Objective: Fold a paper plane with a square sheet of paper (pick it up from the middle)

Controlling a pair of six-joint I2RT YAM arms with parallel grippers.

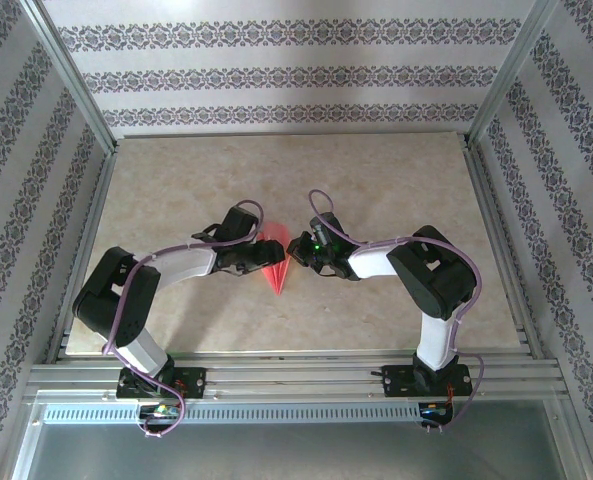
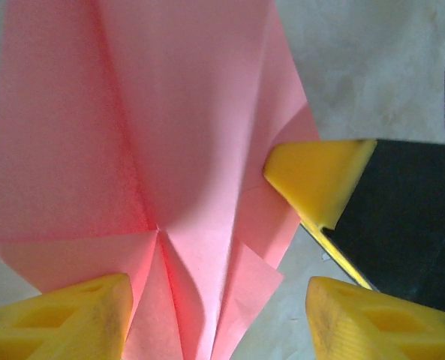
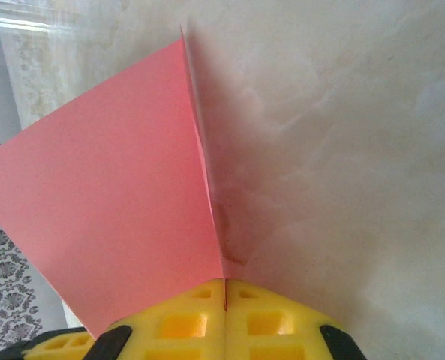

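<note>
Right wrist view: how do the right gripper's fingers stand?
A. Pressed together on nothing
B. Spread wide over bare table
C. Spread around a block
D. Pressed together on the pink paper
D: the right gripper has its yellow fingers pressed together, with an edge of the paper plane caught between them.

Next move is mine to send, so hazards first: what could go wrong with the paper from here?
1. The right gripper is shut on just an edge of the pink-red folded paper plane; a pull could tear it or slip it free.
2. The left gripper is open, its yellow fingers straddling the creases; closing there may crush the folds.
3. The grippers nearly meet, so they might collide.
</note>
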